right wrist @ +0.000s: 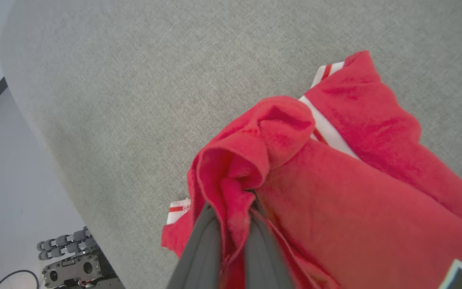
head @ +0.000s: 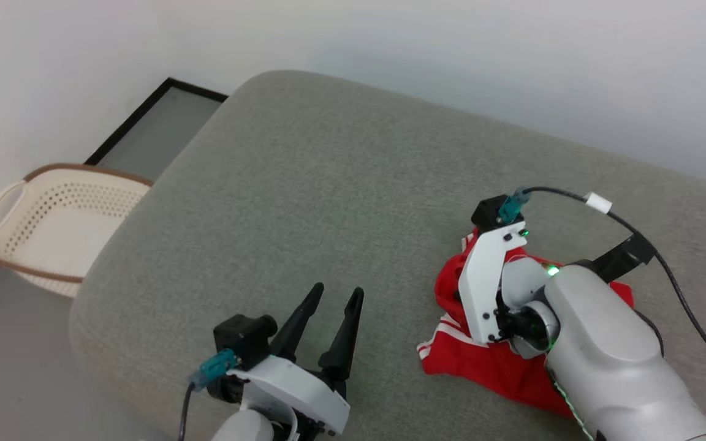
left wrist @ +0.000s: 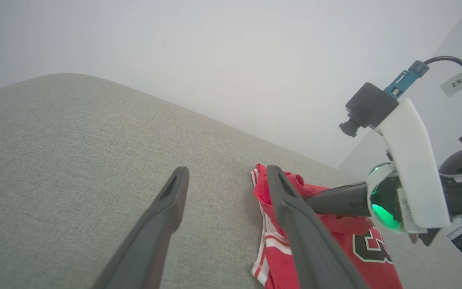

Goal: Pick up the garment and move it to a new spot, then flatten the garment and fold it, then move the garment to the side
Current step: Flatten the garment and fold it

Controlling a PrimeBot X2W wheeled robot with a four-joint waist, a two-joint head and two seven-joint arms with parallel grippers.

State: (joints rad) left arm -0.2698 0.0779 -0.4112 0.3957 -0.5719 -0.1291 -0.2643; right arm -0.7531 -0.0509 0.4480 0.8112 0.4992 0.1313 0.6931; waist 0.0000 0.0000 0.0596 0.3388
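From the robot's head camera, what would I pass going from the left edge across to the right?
Cream perforated basket → open left pincer over the grey cushion → crumpled red garment, with the right arm lying across it.

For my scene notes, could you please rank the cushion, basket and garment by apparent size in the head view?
1. cushion.
2. basket and garment look alike; the right arm hides part of the garment.

Open cushion (head: 304,184) left of crumpled garment (head: 488,367)
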